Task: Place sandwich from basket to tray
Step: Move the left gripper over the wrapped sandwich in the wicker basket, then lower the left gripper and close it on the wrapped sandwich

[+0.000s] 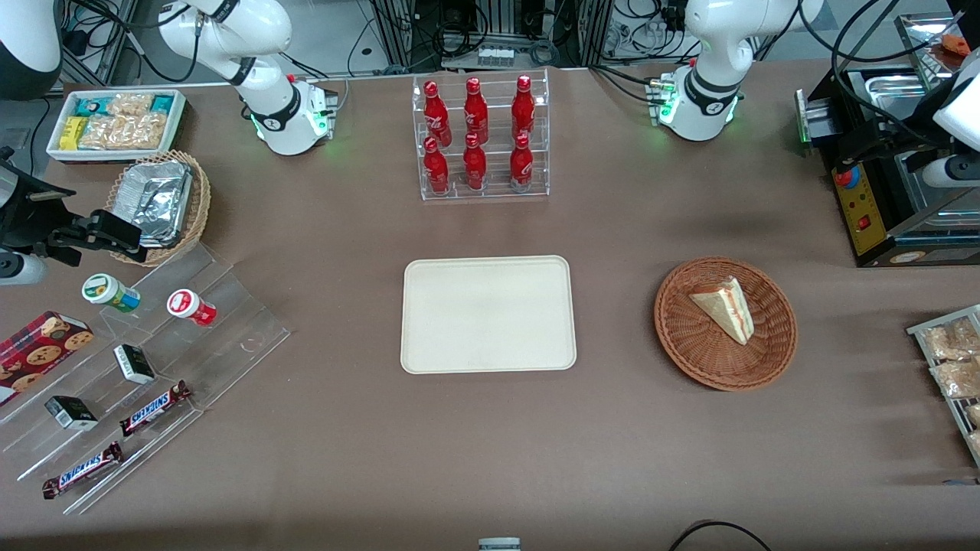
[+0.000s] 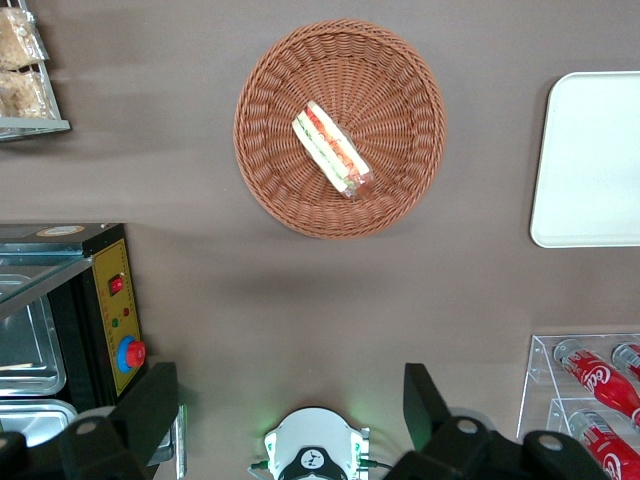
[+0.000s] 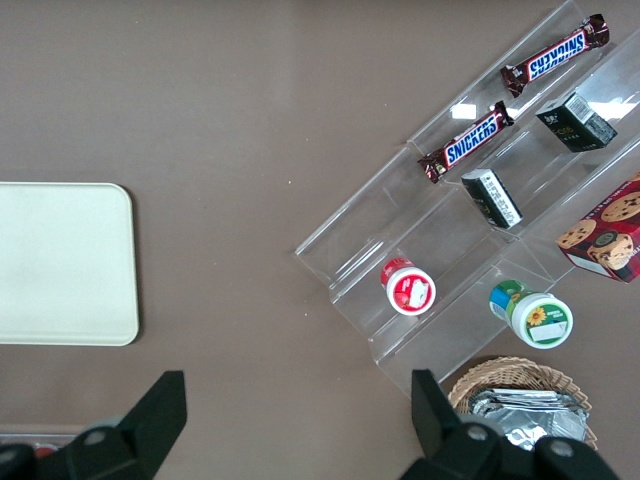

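Note:
The sandwich (image 1: pixel 723 308) (image 2: pixel 332 150), a pale bread wedge with red and green filling along its cut edge, lies in the round reddish-brown wicker basket (image 1: pixel 689 352) (image 2: pixel 270 170). The cream-white tray (image 1: pixel 488 314) (image 2: pixel 590 160) lies flat beside the basket, toward the parked arm's end, with nothing on it. My left gripper (image 2: pixel 290 400) hangs high above the table, over the bare surface between its own arm base and the basket. Its fingers (image 2: pixel 150 405) stand wide apart and hold nothing.
A clear rack of red bottles (image 1: pixel 484 138) (image 2: pixel 595 380) stands farther from the front camera than the tray. A black machine with a red button (image 1: pixel 880 207) (image 2: pixel 110 310) and a wire rack of snack packets (image 1: pixel 953 360) (image 2: pixel 25 70) sit at the working arm's end.

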Robot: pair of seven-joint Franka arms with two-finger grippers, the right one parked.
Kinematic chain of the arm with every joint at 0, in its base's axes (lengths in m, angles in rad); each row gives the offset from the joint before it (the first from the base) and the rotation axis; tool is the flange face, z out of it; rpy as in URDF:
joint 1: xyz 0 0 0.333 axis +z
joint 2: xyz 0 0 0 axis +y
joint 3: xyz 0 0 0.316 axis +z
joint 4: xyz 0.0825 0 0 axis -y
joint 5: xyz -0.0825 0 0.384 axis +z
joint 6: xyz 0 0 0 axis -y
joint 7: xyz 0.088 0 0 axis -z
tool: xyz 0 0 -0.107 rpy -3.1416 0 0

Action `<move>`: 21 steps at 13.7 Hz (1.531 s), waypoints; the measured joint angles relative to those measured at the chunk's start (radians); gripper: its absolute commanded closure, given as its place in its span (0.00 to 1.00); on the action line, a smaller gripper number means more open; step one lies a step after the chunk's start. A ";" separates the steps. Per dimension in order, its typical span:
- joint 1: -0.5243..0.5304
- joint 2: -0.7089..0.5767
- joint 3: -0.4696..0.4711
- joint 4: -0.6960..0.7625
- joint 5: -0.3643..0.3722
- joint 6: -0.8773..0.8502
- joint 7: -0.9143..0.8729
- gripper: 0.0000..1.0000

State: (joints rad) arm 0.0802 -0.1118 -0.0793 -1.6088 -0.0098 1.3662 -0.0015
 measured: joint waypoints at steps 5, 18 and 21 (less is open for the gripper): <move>0.000 0.012 0.001 -0.001 0.008 0.000 -0.001 0.01; -0.003 0.170 0.009 -0.433 0.017 0.719 -0.593 0.01; -0.013 0.171 0.001 -0.580 0.017 0.927 -0.712 0.01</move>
State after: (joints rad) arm 0.0676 0.0592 -0.0780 -2.1893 0.0075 2.2931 -0.7140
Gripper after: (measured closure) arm 0.004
